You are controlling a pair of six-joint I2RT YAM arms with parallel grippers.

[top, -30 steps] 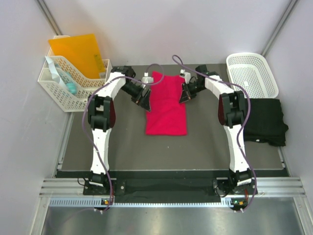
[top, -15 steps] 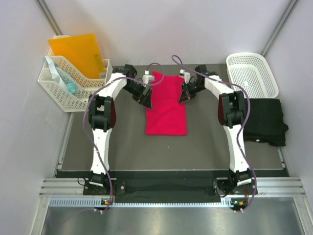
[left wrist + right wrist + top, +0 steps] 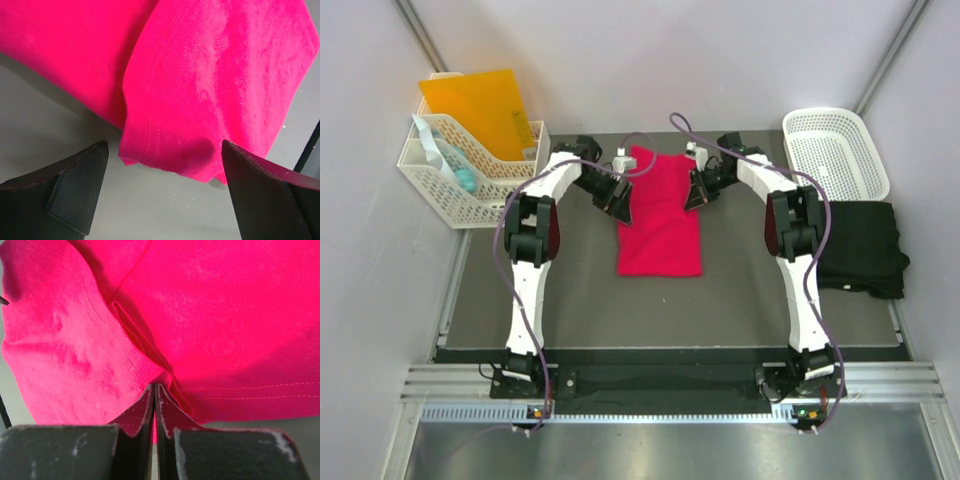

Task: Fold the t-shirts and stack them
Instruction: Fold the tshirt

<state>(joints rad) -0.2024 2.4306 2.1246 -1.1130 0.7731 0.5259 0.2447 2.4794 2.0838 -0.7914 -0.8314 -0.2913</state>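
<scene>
The pinkish-red t-shirt (image 3: 660, 215) lies folded into a long narrow shape in the middle of the dark mat. My left gripper (image 3: 617, 203) hovers open at its far left edge; in the left wrist view a stitched sleeve hem (image 3: 165, 150) lies just ahead of the wide-apart fingers (image 3: 80, 175), which hold nothing. My right gripper (image 3: 697, 192) is at the far right edge, shut, with a pinched fold of the red cloth (image 3: 225, 315) gathered at its fingertips (image 3: 154, 387). The black t-shirt (image 3: 860, 250) lies folded at the mat's right edge.
A white lattice basket (image 3: 835, 150) stands at the back right. At the back left a white basket (image 3: 450, 185) holds an orange folder (image 3: 480, 110) and other items. Grey walls close in on three sides.
My left gripper has drifted slightly toward the back of the table along the shirt's left edge. The right gripper and the shirts have stayed put.
</scene>
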